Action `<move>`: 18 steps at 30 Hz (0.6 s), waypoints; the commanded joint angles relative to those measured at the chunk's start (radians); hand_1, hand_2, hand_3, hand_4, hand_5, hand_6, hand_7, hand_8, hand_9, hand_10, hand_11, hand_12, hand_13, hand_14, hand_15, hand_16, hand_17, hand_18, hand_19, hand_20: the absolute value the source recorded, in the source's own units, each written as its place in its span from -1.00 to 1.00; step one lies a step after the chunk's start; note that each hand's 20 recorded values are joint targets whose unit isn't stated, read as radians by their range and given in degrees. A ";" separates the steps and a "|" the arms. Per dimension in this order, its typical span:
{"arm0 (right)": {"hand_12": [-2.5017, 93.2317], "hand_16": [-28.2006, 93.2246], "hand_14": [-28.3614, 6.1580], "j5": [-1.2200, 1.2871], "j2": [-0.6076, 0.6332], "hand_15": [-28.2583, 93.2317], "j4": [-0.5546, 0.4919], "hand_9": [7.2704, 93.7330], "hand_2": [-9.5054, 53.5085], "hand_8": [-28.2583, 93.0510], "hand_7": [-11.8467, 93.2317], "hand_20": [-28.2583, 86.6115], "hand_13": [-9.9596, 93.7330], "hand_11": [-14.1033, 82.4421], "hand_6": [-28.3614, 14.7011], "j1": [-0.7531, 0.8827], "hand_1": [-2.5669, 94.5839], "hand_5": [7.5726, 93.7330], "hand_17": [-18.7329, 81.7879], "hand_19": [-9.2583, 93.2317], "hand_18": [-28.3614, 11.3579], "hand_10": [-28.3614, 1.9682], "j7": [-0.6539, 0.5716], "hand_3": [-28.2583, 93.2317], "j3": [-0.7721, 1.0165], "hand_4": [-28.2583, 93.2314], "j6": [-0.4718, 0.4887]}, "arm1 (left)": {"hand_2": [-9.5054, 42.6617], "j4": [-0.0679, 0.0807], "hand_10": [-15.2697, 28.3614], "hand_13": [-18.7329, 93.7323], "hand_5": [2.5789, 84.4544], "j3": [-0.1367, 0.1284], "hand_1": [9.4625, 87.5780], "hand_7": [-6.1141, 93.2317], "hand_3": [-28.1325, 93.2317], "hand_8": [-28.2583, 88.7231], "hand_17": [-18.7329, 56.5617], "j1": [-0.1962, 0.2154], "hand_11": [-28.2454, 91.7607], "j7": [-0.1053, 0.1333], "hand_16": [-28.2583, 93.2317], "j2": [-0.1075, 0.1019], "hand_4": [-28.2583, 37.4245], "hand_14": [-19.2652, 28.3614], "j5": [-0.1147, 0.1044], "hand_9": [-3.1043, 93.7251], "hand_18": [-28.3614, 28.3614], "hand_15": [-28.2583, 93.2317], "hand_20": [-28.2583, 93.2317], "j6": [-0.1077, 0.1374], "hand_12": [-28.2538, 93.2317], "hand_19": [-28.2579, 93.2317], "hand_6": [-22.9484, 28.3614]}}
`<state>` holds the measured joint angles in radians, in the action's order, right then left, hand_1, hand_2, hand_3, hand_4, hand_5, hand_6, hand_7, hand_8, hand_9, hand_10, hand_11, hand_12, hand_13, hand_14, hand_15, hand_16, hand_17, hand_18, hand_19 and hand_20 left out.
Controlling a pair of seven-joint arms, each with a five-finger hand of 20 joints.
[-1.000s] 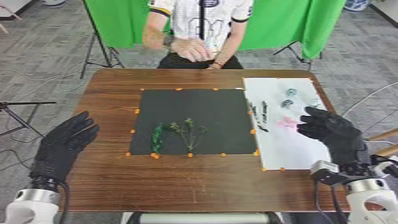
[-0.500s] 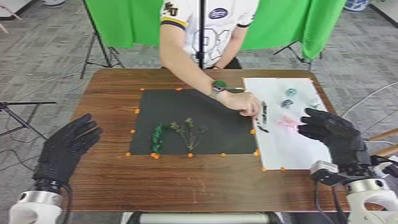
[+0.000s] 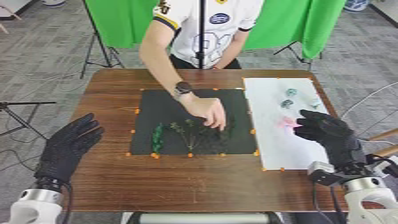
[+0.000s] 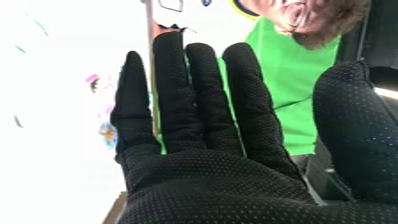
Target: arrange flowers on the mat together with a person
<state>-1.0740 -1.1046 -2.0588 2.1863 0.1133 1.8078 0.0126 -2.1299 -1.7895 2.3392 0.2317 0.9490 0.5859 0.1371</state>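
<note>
Pink flower (image 3: 288, 121) lies near the fingers (image 3: 311, 121) of the right hand (image 3: 334, 134).

Sprigs (image 3: 157, 138) on the mat (image 3: 158, 107), flowers (image 3: 287, 104) on the sheet (image 3: 286, 147) right of it

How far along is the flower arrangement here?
Laid on the black mat: a bright green stem and a budded sprig. In progress: the person's hand is over the mat, apparently placing darker greenery. Probably left: the pink flower and teal flowers, still on the white sheet.
</note>
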 commanded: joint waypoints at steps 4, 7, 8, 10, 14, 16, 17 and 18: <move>-0.43 -0.15 -0.17 -0.015 0.000 0.10 0.002 -0.07 -0.46 -0.70 -0.36 0.02 -0.02 -0.28 0.09 -0.004 -0.65 -0.04 -0.36 0.21 -0.73 -0.20 -0.011 0.96 -0.009 -0.84 0.018 | -0.57 0.009 0.34 -0.18 -0.06 0.002 -0.51 -0.51 0.66 -0.67 -0.69 0.000 -0.07 -0.019 -0.57 -0.002 -0.74 0.48 0.001 -0.24 0.73 0.08 -0.37 -0.013 -0.33 0.26 0.14; -0.43 -0.15 -0.16 -0.022 -0.005 0.10 0.002 -0.07 -0.46 -0.70 -0.36 0.02 -0.02 -0.28 0.09 -0.002 -0.65 -0.04 -0.36 0.21 -0.73 -0.21 -0.020 0.96 -0.006 -0.84 0.028 | -0.57 0.008 0.35 -0.18 -0.06 0.007 -0.52 -0.51 0.66 -0.67 -0.69 0.006 -0.07 -0.026 -0.57 0.007 -0.74 0.48 -0.001 -0.23 0.73 0.08 -0.37 -0.012 -0.33 0.26 0.14; -0.43 -0.15 -0.17 -0.020 -0.005 0.10 0.002 -0.07 -0.46 -0.70 -0.36 0.02 -0.02 -0.28 0.09 -0.002 -0.65 -0.04 -0.36 0.21 -0.73 -0.20 -0.021 0.96 -0.006 -0.84 0.026 | -0.57 0.009 0.35 -0.18 -0.06 0.009 -0.52 -0.51 0.66 -0.67 -0.69 0.004 -0.07 -0.031 -0.57 0.008 -0.74 0.48 0.001 -0.23 0.73 0.08 -0.37 -0.016 -0.33 0.26 0.14; -0.43 -0.15 -0.17 -0.021 -0.007 0.10 0.003 -0.07 -0.46 -0.70 -0.36 0.02 -0.02 -0.28 0.09 -0.003 -0.65 -0.04 -0.36 0.21 -0.73 -0.20 -0.022 0.96 -0.006 -0.84 0.029 | -0.57 0.011 0.35 -0.18 -0.06 0.012 -0.52 -0.51 0.66 -0.67 -0.69 0.000 -0.07 -0.031 -0.56 0.006 -0.74 0.48 0.002 -0.23 0.73 0.08 -0.37 -0.018 -0.33 0.26 0.14; -0.43 -0.15 -0.16 -0.023 -0.009 0.10 0.004 -0.07 -0.46 -0.70 -0.36 0.02 -0.02 -0.28 0.09 -0.003 -0.65 -0.05 -0.37 0.21 -0.73 -0.21 -0.021 0.95 -0.002 -0.85 0.035 | -0.57 0.013 0.35 -0.18 -0.06 0.015 -0.52 -0.51 0.66 -0.67 -0.69 -0.011 -0.07 -0.028 -0.56 -0.001 -0.74 0.48 0.003 -0.23 0.73 0.09 -0.37 -0.025 -0.33 0.26 0.14; -0.43 -0.15 -0.17 -0.024 -0.011 0.10 0.003 -0.07 -0.46 -0.70 -0.36 0.02 -0.02 -0.28 0.09 -0.001 -0.65 -0.05 -0.37 0.21 -0.73 -0.21 -0.022 0.95 0.001 -0.85 0.038 | -0.57 0.012 0.35 -0.18 -0.06 0.014 -0.51 -0.51 0.66 -0.67 -0.69 -0.009 -0.07 -0.028 -0.57 -0.001 -0.74 0.48 0.005 -0.23 0.73 0.09 -0.37 -0.025 -0.33 0.26 0.14; -0.43 -0.15 -0.17 -0.024 -0.012 0.10 0.003 -0.06 -0.46 -0.70 -0.36 0.02 -0.02 -0.28 0.09 -0.001 -0.65 -0.05 -0.37 0.21 -0.73 -0.21 -0.024 0.95 0.000 -0.85 0.038 | -0.57 0.010 0.35 -0.18 -0.06 0.012 -0.52 -0.51 0.66 -0.67 -0.69 -0.003 -0.07 -0.027 -0.57 0.001 -0.74 0.48 0.003 -0.23 0.73 0.08 -0.37 -0.024 -0.33 0.26 0.14; -0.43 -0.15 -0.17 -0.019 -0.007 0.10 0.004 -0.07 -0.46 -0.70 -0.36 0.02 -0.02 -0.28 0.09 0.001 -0.65 -0.05 -0.37 0.21 -0.73 -0.21 -0.023 0.95 0.000 -0.85 0.038 | -0.57 0.008 0.35 -0.18 -0.06 0.010 -0.52 -0.51 0.66 -0.67 -0.69 0.004 -0.07 -0.026 -0.57 0.003 -0.74 0.48 0.001 -0.23 0.73 0.08 -0.37 -0.020 -0.33 0.26 0.14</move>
<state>-1.0879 -1.1067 -2.0574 2.1789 0.0927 1.8030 0.0421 -2.1250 -1.7804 2.3285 0.2133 0.9480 0.5867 0.1261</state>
